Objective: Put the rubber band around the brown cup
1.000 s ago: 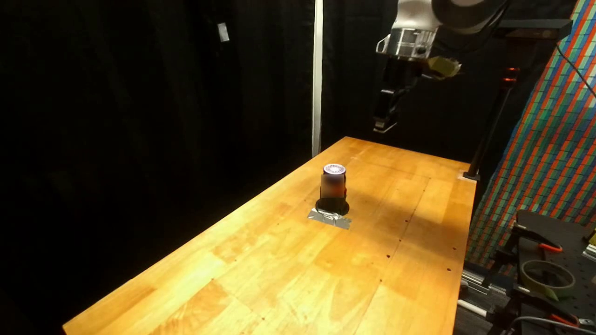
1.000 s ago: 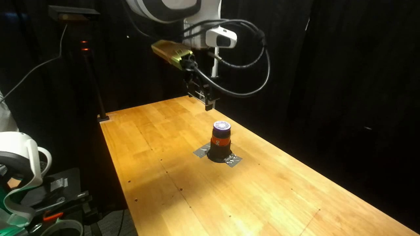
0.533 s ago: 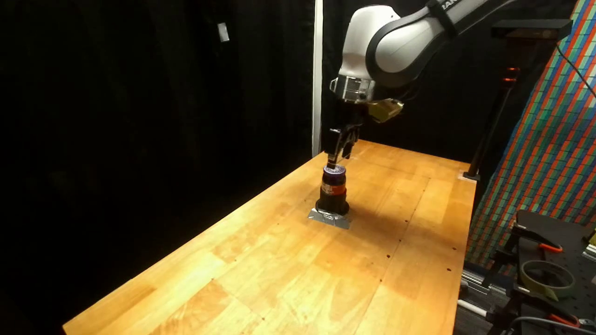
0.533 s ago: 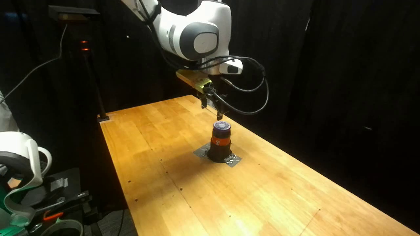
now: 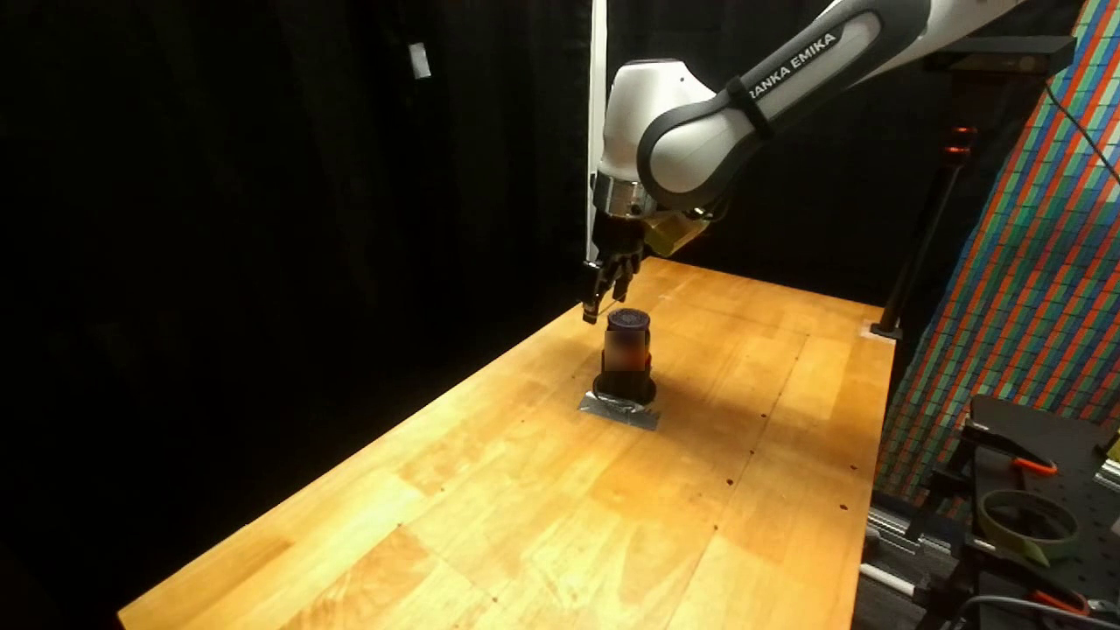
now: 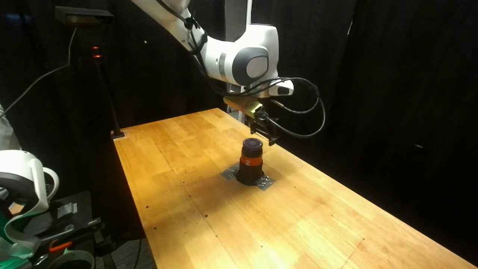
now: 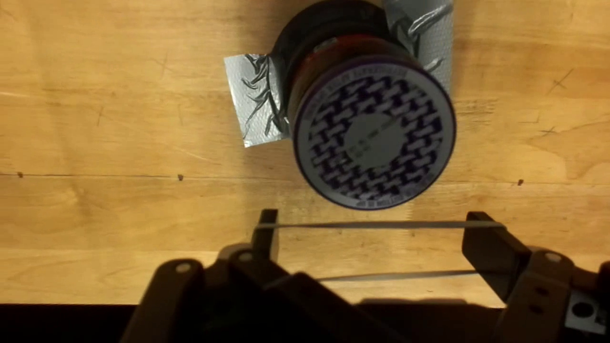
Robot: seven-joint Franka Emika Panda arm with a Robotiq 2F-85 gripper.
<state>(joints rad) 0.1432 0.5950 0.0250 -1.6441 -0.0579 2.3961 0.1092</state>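
Compared with half a second ago, the arm (image 5: 696, 157) is bringing its pincer (image 6: 263, 136) further toward the long edge of the table (image 6: 321, 213), while the jar (image 6: 251, 154), which the task is calling the brown cup, is staying in its place. It is standing upright in a black base (image 6: 249, 174), and pieces of duct tape (image 7: 257, 102) are fixing this base to the table, probably so that the jar is not tipping when the rubber band (image 7: 367, 225) is pulling on it. In the wrist view, the pincer's fingers (image 7: 493, 250) are standing wide apart, and the band is running between them in two strands. It seems that this spread is serving to keep the loop stretched, wide enough for passing over the printed lid (image 7: 375, 136). The band is hanging beside the lid and is not yet encircling it. I am judging that the next move is needing a shift over the jar before going down; otherwise one strand could be catching on its rim.
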